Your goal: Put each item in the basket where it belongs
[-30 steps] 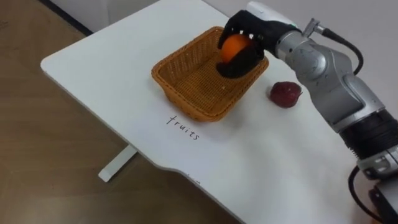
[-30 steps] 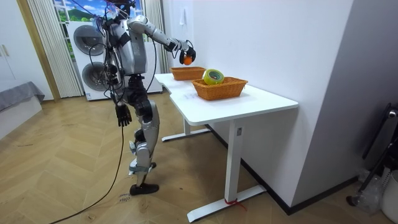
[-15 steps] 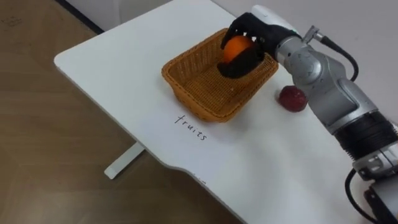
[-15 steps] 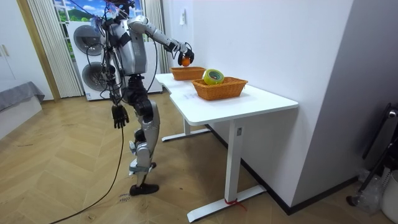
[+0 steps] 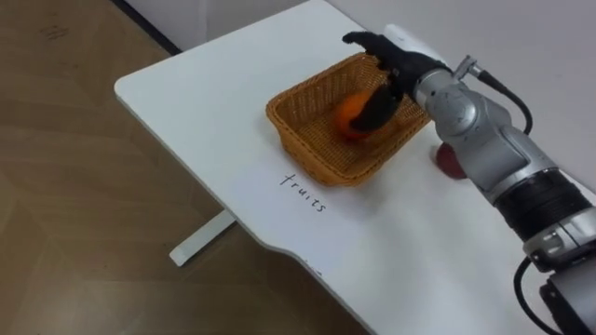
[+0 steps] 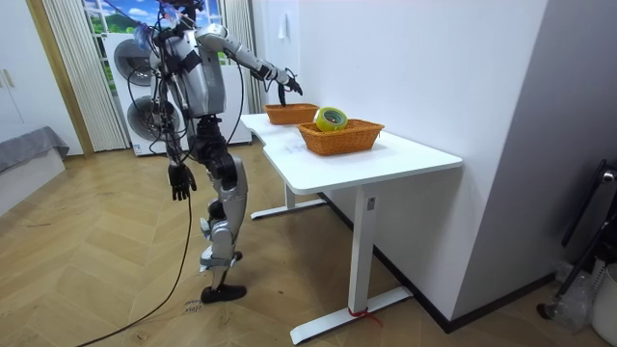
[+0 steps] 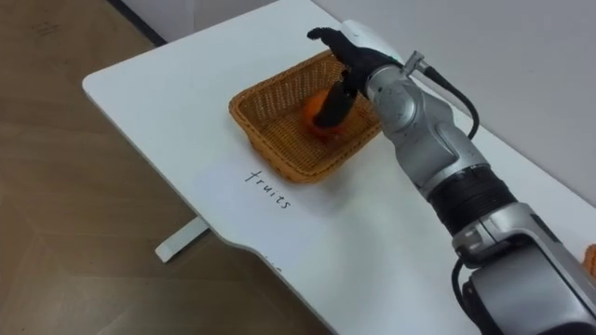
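The white desk carries a handwritten label on its surface just in front of the fruit basket, on the side nearest the robot. The fruit basket is woven, rectangular and open-topped. The orange lies inside the fruit basket, on its floor toward the far right corner. The right hand is positioned above the far right rim of the fruit basket, spread wide with fingers extended and holding nothing; part of the hand reaches down beside the orange, and contact cannot be confirmed. A red fruit lies on the desk to the right of the fruit basket, partly hidden behind the right forearm. In the room view, the robot stands on the wood floor at the desk side next to the fruit basket. The left hand hangs at its side below desk level; it is open. Further along the desk from the fruit basket stands a second basket containing a tape roll.
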